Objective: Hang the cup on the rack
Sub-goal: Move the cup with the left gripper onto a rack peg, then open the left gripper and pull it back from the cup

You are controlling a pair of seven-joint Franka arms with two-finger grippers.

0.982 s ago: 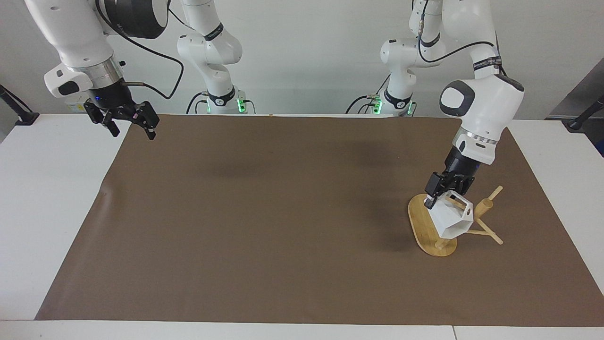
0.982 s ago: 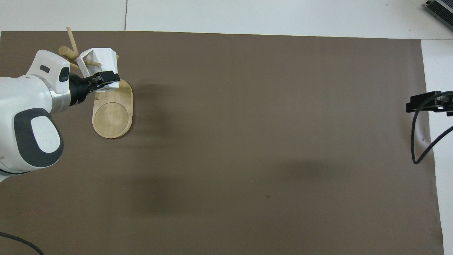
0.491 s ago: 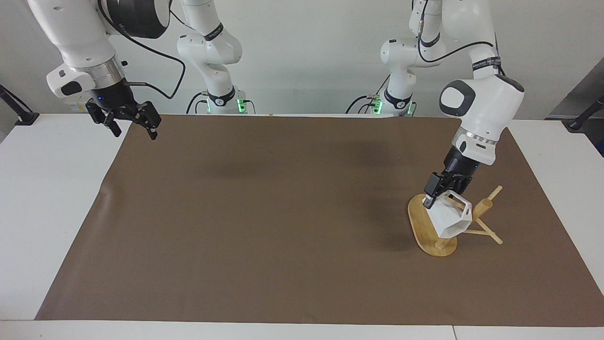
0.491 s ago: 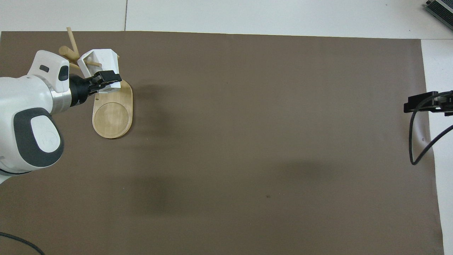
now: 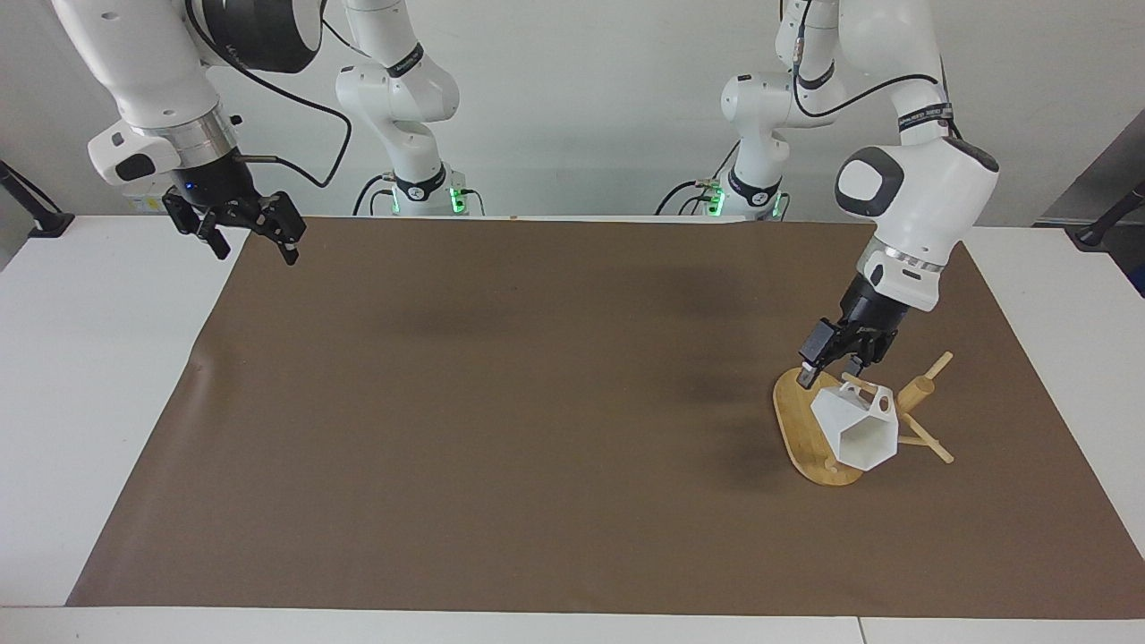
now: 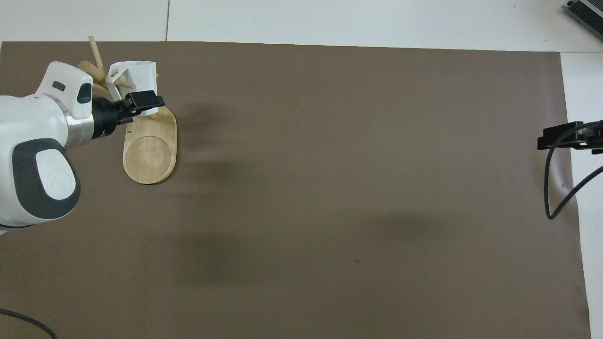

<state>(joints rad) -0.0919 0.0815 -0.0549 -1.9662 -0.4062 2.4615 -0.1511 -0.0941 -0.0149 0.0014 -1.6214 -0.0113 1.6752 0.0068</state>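
The white faceted cup (image 5: pixel 854 431) hangs from a thin peg of the bamboo rack (image 5: pixel 793 413), its open mouth tilted away from the robots and its tab handle on top. In the overhead view the cup (image 6: pixel 139 74) sits over the rack's oval base (image 6: pixel 150 157), beside the post. My left gripper (image 5: pixel 829 365) is open just above the cup's robot-side edge and holds nothing; it also shows in the overhead view (image 6: pixel 140 101). My right gripper (image 5: pixel 248 234) is open and empty, waiting above the mat's edge at the right arm's end of the table, and shows at the edge of the overhead view (image 6: pixel 563 136).
A brown mat (image 5: pixel 537 402) covers most of the white table (image 5: pixel 98 358). The rack's post (image 5: pixel 921 389) and spare pegs (image 5: pixel 935 445) stick out toward the left arm's end of the table. A black cable (image 6: pixel 551 188) hangs from the right arm.
My left gripper has let go of the cup and risen a little. The cup has swung down and now hangs on the peg. The right gripper has barely moved.
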